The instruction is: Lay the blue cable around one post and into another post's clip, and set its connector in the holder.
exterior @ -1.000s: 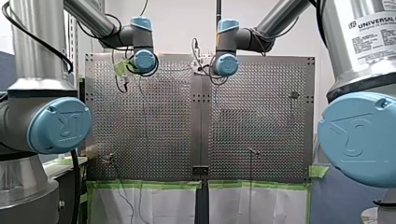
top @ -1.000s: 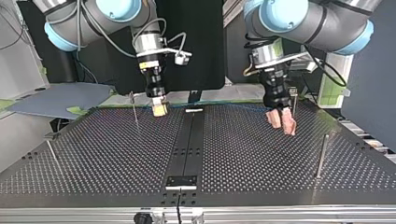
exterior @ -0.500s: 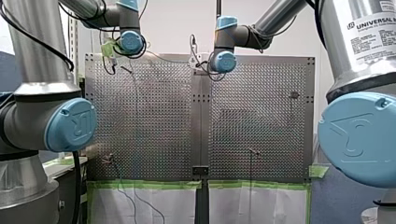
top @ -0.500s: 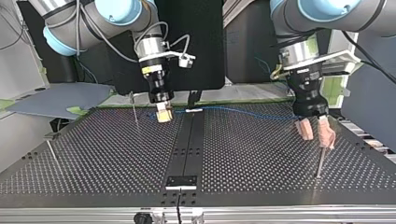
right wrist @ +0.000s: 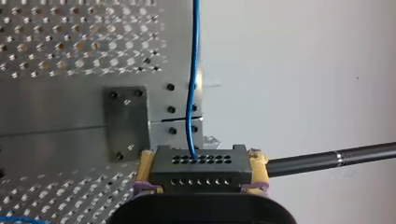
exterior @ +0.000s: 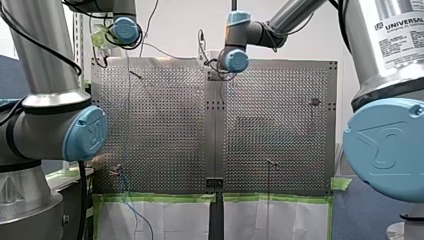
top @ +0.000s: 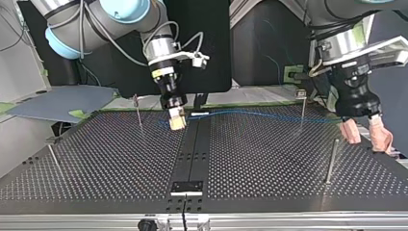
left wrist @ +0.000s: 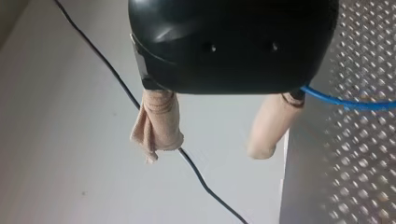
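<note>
My right gripper (top: 177,123), with yellow pads (right wrist: 144,169), is shut on a dark connector block (right wrist: 201,167) just above the table beside the middle strip (top: 192,154). The blue cable (right wrist: 192,70) leaves the block and runs low over the table (top: 264,115) towards the top view's right. It runs on past my left gripper (top: 366,138). That gripper hangs past the table's edge, its beige fingers (left wrist: 156,126) wide open with nothing between them. The cable (left wrist: 345,103) passes the outer side of one finger's base.
Thin posts stand on the perforated table: one (top: 137,109) near my right gripper, one with a clip top (top: 302,103) by the cable, and a taller one (top: 332,160) close to my left gripper. A black plate (top: 187,186) sits on the middle strip. A black wire (left wrist: 116,79) crosses below my left gripper.
My left gripper has swung towards the top view's right, off the table's edge, drawing the blue cable out across the table. My right gripper has shifted slightly towards the middle strip.
</note>
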